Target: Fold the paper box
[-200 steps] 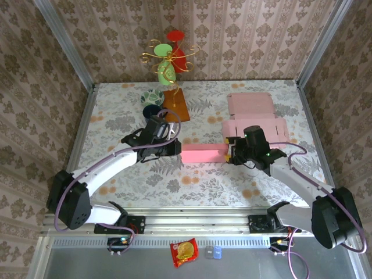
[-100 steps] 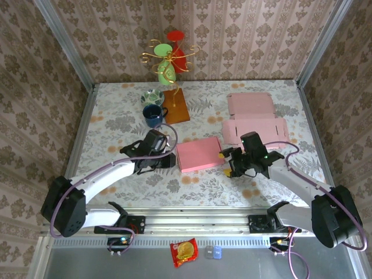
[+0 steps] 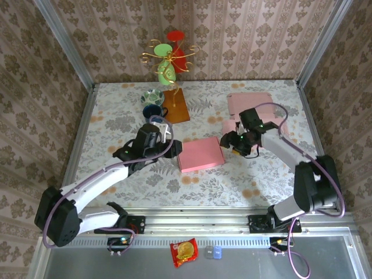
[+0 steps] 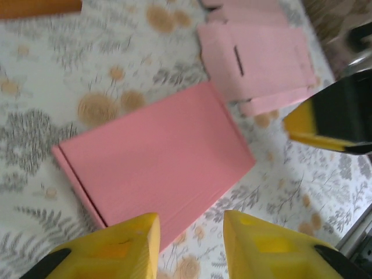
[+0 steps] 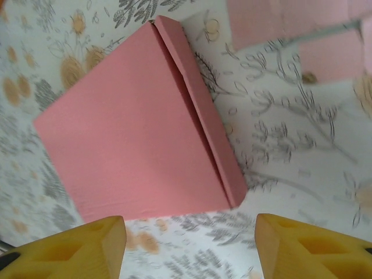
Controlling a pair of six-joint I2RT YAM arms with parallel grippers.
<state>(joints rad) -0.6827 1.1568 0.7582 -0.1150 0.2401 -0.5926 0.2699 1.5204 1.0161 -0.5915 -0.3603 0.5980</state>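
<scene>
A closed pink paper box (image 3: pixel 200 154) lies flat on the flowered table, between the two arms. My left gripper (image 3: pixel 172 146) hovers just left of it, open, with nothing between its yellow fingers (image 4: pixel 119 250). In the left wrist view the box (image 4: pixel 157 154) lies ahead of the left gripper (image 4: pixel 189 247). My right gripper (image 3: pixel 231 145) is just right of the box, open and empty. The right wrist view looks down on the box (image 5: pixel 133 145) from above, with the right gripper (image 5: pixel 189 250) clear of it.
One flat, unfolded pink box sheet lies at the back right, behind the right arm. A blue mug (image 3: pixel 152 111), a patterned bowl (image 3: pixel 152 96), a brown board (image 3: pixel 175 104) and a wire ornament (image 3: pixel 168 58) stand at the back centre. Walls close in three sides.
A second ago both grippers held the box on edge between them. It now lies flat; both grippers have let go, and the right one has shifted toward the flat sheet.
</scene>
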